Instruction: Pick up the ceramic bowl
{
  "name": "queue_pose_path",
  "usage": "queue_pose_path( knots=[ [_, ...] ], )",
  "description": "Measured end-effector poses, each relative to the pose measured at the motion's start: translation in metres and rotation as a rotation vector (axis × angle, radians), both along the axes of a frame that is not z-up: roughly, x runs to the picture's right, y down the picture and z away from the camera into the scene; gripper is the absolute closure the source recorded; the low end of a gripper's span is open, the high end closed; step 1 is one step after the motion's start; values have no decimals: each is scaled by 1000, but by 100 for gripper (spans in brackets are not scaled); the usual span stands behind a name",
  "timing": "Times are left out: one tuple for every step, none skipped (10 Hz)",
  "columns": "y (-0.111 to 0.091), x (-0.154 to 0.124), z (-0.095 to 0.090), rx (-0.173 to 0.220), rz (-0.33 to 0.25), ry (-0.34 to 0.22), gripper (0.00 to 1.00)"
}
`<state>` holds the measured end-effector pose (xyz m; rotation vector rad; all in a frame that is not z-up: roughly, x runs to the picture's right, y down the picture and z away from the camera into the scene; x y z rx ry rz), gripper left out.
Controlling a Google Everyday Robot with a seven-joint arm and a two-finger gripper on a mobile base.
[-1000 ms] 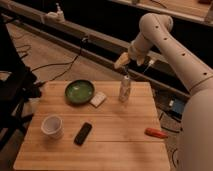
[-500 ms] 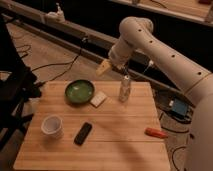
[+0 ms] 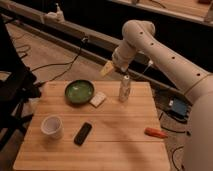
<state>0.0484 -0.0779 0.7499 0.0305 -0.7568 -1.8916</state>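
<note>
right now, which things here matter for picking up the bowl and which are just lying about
For the job: bowl, gripper hanging over the far edge of the table.
Lying about: cup, black remote, white sponge, bottle, orange pen.

The wooden table (image 3: 120, 142) carries a green bowl (image 3: 79, 91) at its back left, with a white pad (image 3: 98, 99) just beside it and a bottle (image 3: 124, 88) upright at the back. A white cup (image 3: 52, 126) and a black remote (image 3: 83, 133) lie nearer the front, and an orange pen (image 3: 156, 132) at the right. The gripper (image 3: 109, 68) hangs above the back edge.

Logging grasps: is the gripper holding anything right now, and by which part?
Nothing: the gripper hangs above the far edge of the table, clear of the ceramic bowl.
</note>
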Motion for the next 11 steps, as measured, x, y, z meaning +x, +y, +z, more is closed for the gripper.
queue_pose_path(
  knots=[
    [4, -14, 10, 1, -10, -15, 20],
    [7, -27, 17, 8, -22, -31, 20],
    [8, -40, 23, 20, -32, -50, 20],
    [9, -51, 29, 36, -36, -64, 20],
    [10, -66, 37, 63, -41, -80, 20],
    [10, -71, 41, 77, -40, -79, 20],
    [12, -79, 54, 97, -34, -62, 20],
    [17, -86, 67, 108, -22, -40, 20],
    [22, -93, 77, 108, -8, -28, 20],
    [30, -104, 88, 97, 19, -26, 20],
    [35, -110, 94, 89, 36, -25, 20]
  ],
)
